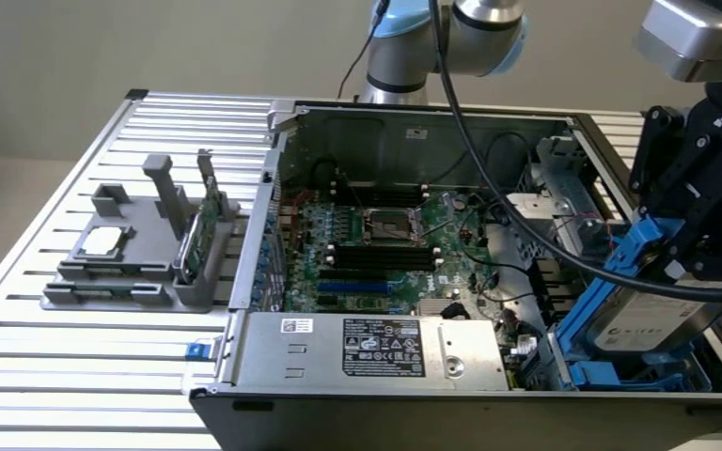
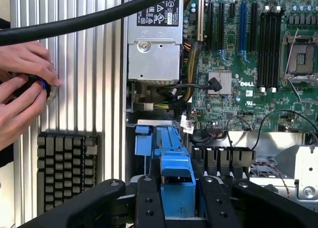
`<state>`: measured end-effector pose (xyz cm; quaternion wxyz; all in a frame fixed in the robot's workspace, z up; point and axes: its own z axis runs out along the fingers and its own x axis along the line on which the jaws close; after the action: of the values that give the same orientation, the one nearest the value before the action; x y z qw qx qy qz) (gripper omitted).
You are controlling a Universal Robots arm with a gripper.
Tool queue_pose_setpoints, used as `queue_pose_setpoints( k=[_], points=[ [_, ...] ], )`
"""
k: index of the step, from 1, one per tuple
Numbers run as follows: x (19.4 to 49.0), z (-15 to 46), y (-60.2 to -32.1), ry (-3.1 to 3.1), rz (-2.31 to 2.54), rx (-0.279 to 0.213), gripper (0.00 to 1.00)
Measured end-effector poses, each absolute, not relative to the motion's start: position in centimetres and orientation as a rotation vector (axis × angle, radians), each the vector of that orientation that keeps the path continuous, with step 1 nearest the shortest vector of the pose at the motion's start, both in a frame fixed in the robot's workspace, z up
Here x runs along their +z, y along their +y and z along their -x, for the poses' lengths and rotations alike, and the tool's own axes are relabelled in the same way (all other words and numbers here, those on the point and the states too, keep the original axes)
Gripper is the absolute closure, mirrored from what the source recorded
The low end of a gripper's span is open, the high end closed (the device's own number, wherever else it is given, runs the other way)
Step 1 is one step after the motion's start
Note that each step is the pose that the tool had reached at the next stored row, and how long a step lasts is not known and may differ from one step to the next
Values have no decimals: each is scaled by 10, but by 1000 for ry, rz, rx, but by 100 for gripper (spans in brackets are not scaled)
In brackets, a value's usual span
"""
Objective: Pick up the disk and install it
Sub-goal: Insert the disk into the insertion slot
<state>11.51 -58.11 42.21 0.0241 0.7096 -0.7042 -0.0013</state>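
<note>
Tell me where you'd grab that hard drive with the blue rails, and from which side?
By the blue rails at its upper end, coming from above. The disk stands tilted with its lower end down in the case, so the upper end looks like the free one, and the rails give two parallel sides to pinch. The gripper holds it there now.

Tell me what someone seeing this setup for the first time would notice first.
The opened computer case, its green motherboard bared, sits mid-table in the exterior view. At that view's right, the black gripper clamps the disk by its blue rails, tilted over the case's drive-bay corner. In the wrist view, a person's hands are over the slatted table beside the case.
</note>
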Motion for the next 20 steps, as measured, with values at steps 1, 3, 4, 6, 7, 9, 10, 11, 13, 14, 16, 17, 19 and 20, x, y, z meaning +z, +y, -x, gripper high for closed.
queue_pose_setpoints(
  k=[1, 3, 4, 6, 7, 9, 10, 11, 13, 14, 16, 17, 19, 20],
  points=[
    [421, -115, -581, -2180, -2195, -4, 67],
    [419, -115, -581, -2182, -2193, -5, 67],
    [418, -115, -581, -2183, -2193, -5, 67],
    [416, -115, -581, -2184, -2191, -5, 67],
    [415, -115, -581, -2185, -2191, -5, 67],
    [412, -115, -581, -2186, -2190, -5, 67],
    [411, -115, -581, -2186, -2190, -5, 67],
    [409, -115, -581, -2186, -2189, -5, 67],
    [406, -115, -581, -2187, -2189, -5, 67],
    [404, -115, -581, -2187, -2189, -5, 67],
    [401, -115, -581, -2187, -2189, -6, 67],
    [400, -115, -581, -2188, -2188, -6, 67],
    [397, -115, -581, -2188, -2188, -6, 67],
    [396, -115, -581, -2188, -2188, -6, 67]
  ],
)
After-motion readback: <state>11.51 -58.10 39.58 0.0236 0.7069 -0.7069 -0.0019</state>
